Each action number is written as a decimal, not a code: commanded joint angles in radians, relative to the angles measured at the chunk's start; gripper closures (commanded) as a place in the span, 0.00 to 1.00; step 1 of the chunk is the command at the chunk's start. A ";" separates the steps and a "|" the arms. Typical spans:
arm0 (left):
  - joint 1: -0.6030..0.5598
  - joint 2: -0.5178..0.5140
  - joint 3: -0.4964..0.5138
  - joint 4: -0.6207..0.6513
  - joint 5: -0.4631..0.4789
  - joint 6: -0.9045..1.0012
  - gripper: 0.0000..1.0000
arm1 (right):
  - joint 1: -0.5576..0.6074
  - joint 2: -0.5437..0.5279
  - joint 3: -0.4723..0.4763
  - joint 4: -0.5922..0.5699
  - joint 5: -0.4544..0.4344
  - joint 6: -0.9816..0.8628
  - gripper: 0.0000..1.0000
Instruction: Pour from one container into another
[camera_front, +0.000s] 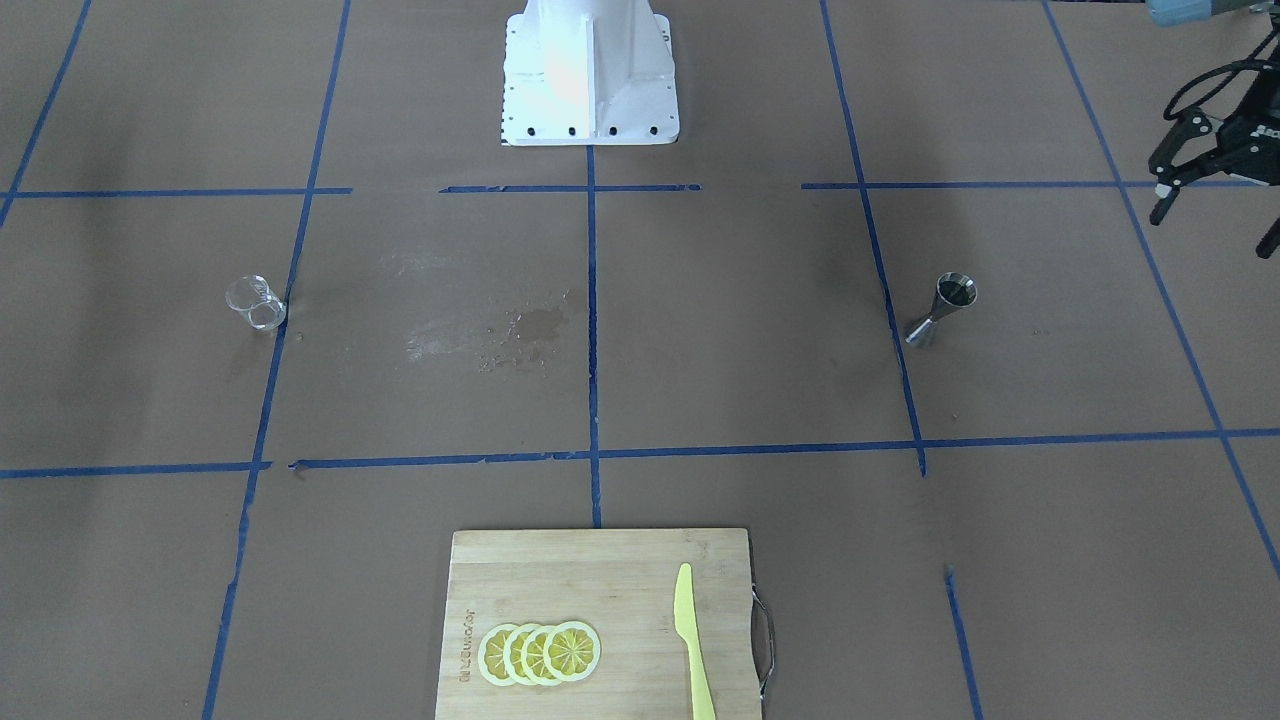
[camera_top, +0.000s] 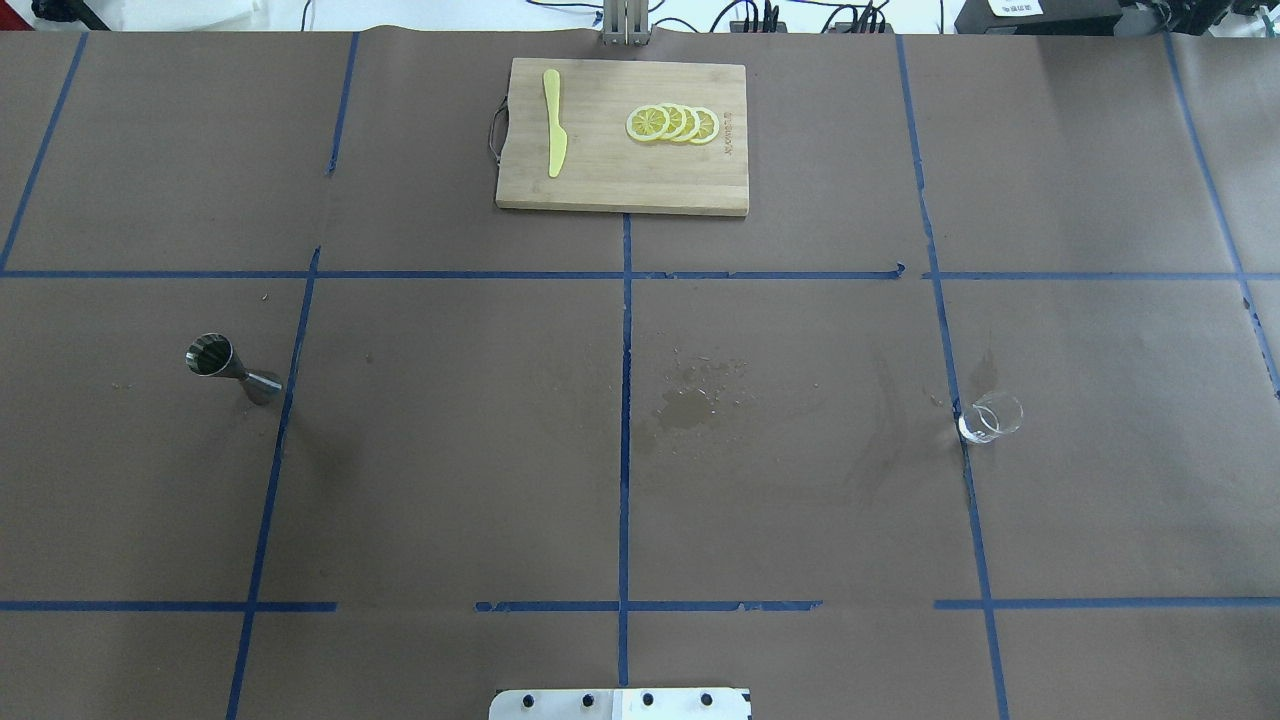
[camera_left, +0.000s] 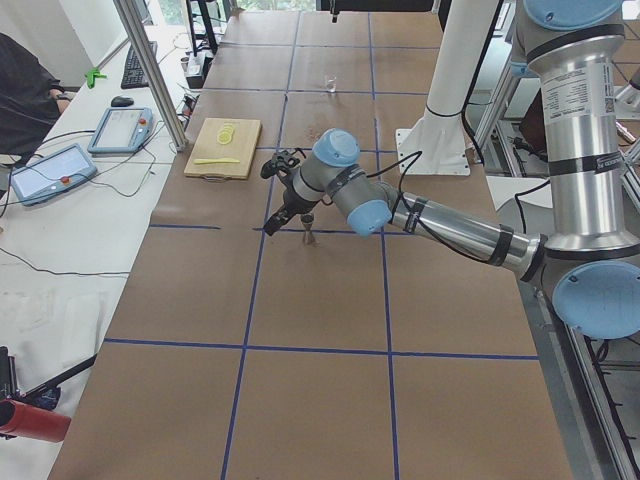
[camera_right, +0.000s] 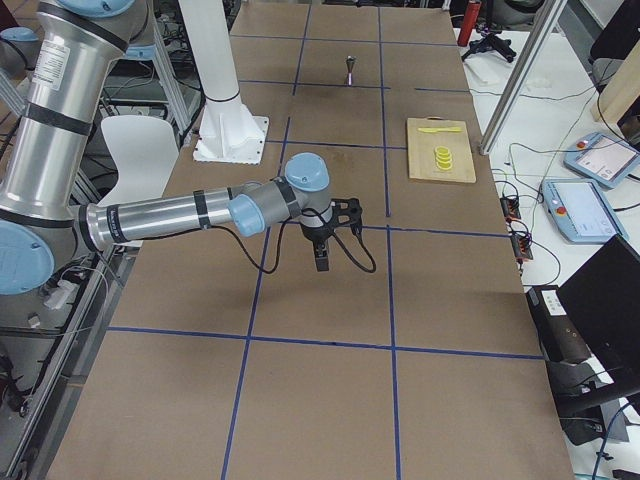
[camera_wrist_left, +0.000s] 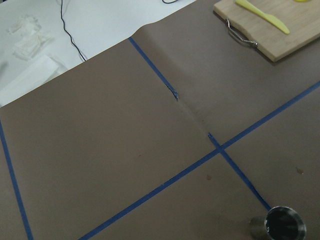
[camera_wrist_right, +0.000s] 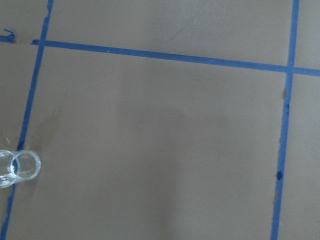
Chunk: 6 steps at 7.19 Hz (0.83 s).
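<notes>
The clear glass beaker (camera_front: 257, 303) stands upright on the brown paper on my right side, also seen from above (camera_top: 990, 418) and at the right wrist view's left edge (camera_wrist_right: 17, 167). The steel jigger (camera_front: 940, 310) stands upright on my left side (camera_top: 232, 368), at the bottom of the left wrist view (camera_wrist_left: 280, 227). My left gripper (camera_front: 1213, 228) hangs open and empty in the air, off to the side of the jigger. My right gripper (camera_right: 321, 262) hovers above the table, open and empty.
A wooden cutting board (camera_top: 600, 180) with lemon slices (camera_top: 672, 123) and a yellow knife (camera_top: 553, 135) lies at the far middle edge. A damp stain (camera_top: 690, 405) marks the paper at the centre. The white robot base (camera_front: 590, 75) stands at the near edge.
</notes>
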 joint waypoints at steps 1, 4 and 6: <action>-0.106 -0.034 0.067 0.167 -0.042 0.203 0.00 | 0.093 0.000 -0.080 -0.007 0.014 -0.167 0.00; -0.284 -0.251 0.204 0.561 -0.042 0.502 0.00 | 0.199 0.045 -0.201 -0.172 0.017 -0.434 0.00; -0.305 -0.250 0.308 0.561 -0.098 0.509 0.00 | 0.256 0.048 -0.216 -0.260 0.084 -0.496 0.00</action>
